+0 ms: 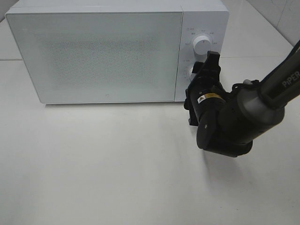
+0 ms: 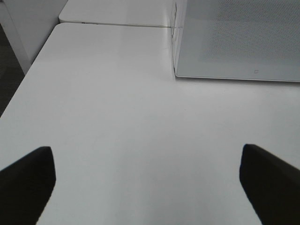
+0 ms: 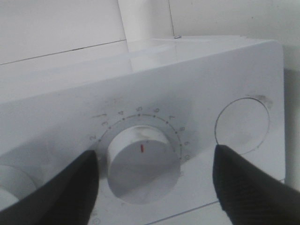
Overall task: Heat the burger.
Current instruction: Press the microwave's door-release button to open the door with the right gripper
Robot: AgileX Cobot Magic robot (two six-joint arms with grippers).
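Right tool (image 3: 154, 187) open w/ jaws either side of microwave (image 1: 206, 16) lower knob (image 3: 142, 168), not gripping. Door (image 1: 93, 51) shut. Left tool (image 2: 147, 187) wide open over table (image 2: 117, 108), holding nothing.

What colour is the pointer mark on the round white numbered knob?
Red mark, clearest in the right wrist view.

- A white table (image 1: 93, 164) is stretching across the whole foreground, its top looking smooth and matte.
- A second white tabletop (image 2: 112, 11) is butting against it at the back, with a thin seam running between the two.
- A pale tiled wall (image 1: 281, 14) is showing in the far right corner, with faint grout lines crossing it.
- A dark grey floor (image 2: 8, 70) is peeking out beyond the table's edge.
- Soft, even light is spreading over the tabletop, leaving a mild sheen.
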